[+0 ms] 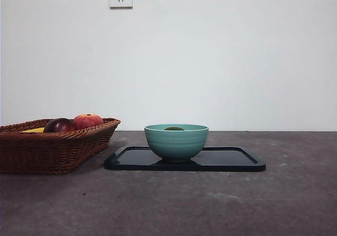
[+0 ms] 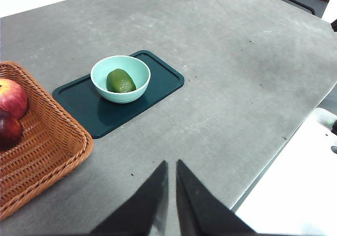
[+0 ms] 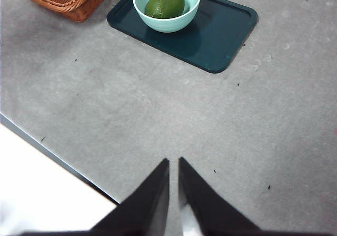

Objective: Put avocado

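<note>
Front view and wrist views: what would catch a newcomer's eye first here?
The avocado lying inside the mint-green bowl, which stands on the dark tray mid-table. Next, the wicker basket beside the tray, holding a red apple and a dark red fruit.

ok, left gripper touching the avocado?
Apart. In the left wrist view the left gripper hangs over bare table, well clear of the avocado, which lies in the bowl.
</note>
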Motion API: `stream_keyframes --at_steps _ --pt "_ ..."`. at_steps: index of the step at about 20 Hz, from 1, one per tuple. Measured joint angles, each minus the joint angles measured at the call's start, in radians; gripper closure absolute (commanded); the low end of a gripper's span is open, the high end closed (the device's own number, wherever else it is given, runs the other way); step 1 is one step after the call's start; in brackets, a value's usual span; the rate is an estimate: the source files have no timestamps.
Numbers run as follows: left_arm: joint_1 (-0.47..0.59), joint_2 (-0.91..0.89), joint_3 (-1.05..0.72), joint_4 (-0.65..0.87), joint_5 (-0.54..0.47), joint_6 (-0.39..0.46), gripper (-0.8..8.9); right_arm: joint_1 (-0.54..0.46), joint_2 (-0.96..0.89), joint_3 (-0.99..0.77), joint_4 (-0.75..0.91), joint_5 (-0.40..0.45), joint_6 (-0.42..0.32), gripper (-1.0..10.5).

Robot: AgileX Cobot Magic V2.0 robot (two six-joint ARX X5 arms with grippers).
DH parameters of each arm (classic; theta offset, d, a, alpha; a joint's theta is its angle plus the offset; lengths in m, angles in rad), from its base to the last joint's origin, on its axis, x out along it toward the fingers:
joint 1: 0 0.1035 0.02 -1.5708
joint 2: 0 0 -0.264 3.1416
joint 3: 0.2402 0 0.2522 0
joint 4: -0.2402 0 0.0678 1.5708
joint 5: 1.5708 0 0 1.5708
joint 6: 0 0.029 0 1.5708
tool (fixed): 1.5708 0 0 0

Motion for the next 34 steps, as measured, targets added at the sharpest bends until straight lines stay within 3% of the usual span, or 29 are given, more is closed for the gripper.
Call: stream_keyframes --at_steps 6,8,16,21,24,26,34 --pt "0.001 0.0 0.0 0.0 0.0 0.0 7.95 0.0 0.0 0.0 0.0 0.0 0.0 9.3" --pt "0.058 0.0 0.0 0.0 0.0 0.0 7.95 0.0 0.0 0.0 0.0 0.0 0.0 9.3" --pt "0.64 -0.014 -0.147 0.042 0.001 0.014 7.95 0.0 0.0 0.0 0.0 0.0 0.0 9.3" --pt "0.885 -0.147 -0.478 0.485 0.001 0.064 7.95 0.0 0.0 0.0 0.0 0.0 0.0 9.3" --pt "0.923 -0.243 -0.724 0.798 0.001 0.056 7.95 0.0 0.0 0.0 0.0 0.0 0.0 9.3" --pt "0.923 -0.287 -0.838 0.886 0.001 0.055 7.95 0.0 0.0 0.0 0.0 0.0 0.0 9.3" --pt "0.911 -0.392 -0.959 0.873 0.001 0.044 7.95 0.0 0.0 0.0 0.0 0.0 0.0 9.3"
